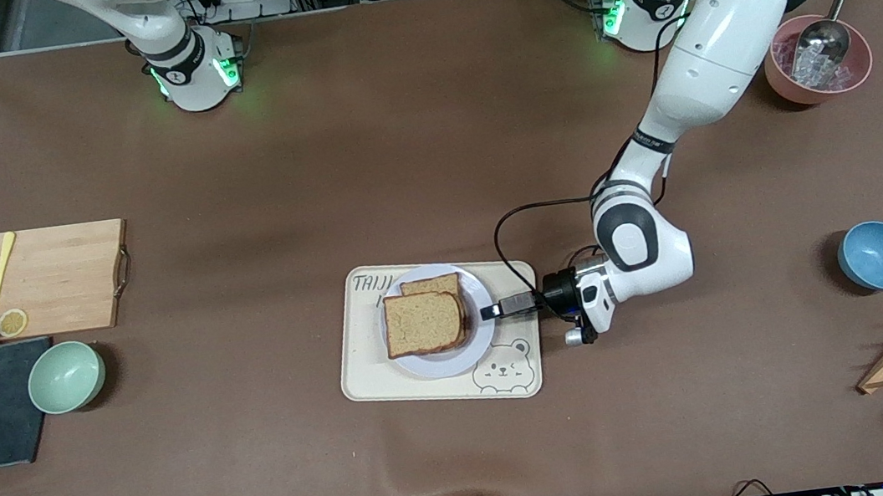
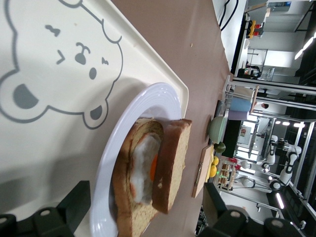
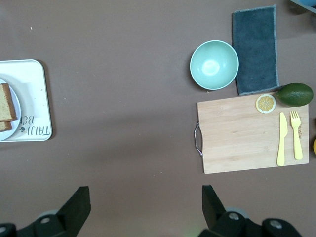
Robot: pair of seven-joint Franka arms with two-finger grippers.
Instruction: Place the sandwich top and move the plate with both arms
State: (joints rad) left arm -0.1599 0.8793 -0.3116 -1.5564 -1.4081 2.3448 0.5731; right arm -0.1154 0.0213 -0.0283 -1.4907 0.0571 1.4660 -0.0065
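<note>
At the right arm's end of the table lie a cutting board (image 1: 45, 280), a mint bowl (image 1: 66, 377) and a grey cloth (image 1: 6, 403); the right gripper (image 3: 143, 207) hangs high over the bare table beside that board, jaws wide apart and holding nothing, the arm waiting. Mid-table sits the bear-printed tray (image 1: 373, 378), and on it the plate (image 1: 443, 363); on the plate the sandwich top (image 1: 424, 323) lies flat over the egg slice (image 2: 140, 173), somewhat askew. Just beside the plate's rim, on the side toward the left arm's end, the left gripper (image 1: 499, 308) is low over the tray, jaws spread with nothing between them.

By my judgement the bread is light, soft and easily dented, so it wants no further squeezing; the plate is stiff, smooth and likely slippery, with a loose stack that may slide if tilted. Its thin raised rim looks the sensible hold, one gripper at each of two facing edges, kept level.
</note>
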